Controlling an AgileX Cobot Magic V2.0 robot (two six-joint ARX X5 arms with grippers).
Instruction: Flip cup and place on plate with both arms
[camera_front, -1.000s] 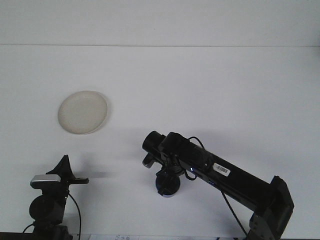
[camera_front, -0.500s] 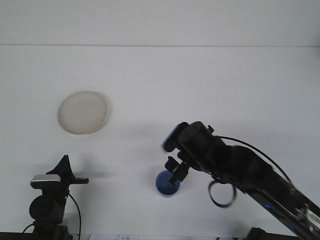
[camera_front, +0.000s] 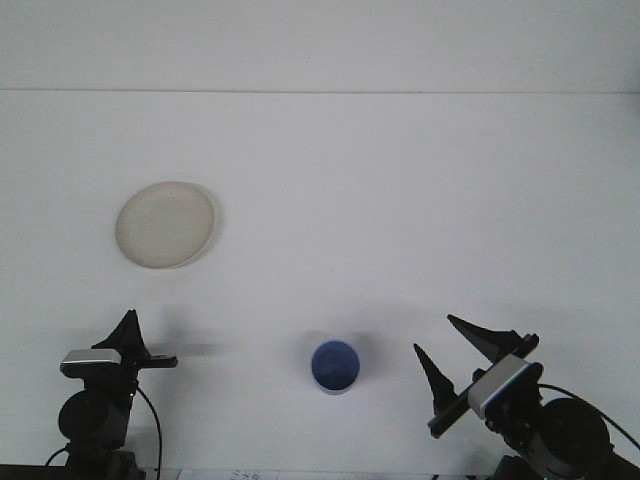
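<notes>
While the left arm is sitting low and the right one is raised at the near edge of the white table (camera_front: 400, 180), a blue cup (camera_front: 335, 366) is standing upright and alone in the near middle, its open mouth facing up and nothing touching it. Well apart from it, far to the left and farther back, a pale round plate (camera_front: 165, 224) is lying bare. At the lower right, the right gripper (camera_front: 455, 352) is pointing up and to the left with its two dark fingers (camera_front: 478, 335) spread wide, gripping nothing and sitting near the cup but clear of it. Most of that arm is being cut off by the bottom and right edges of the view. At the lower left, the left gripper (camera_front: 128, 335) is showing only as a dark pointed silhouette seen edge-on above its silver camera block; whether its fingers are apart or together cannot be told, and its base is running out of the bottom of the view.
</notes>
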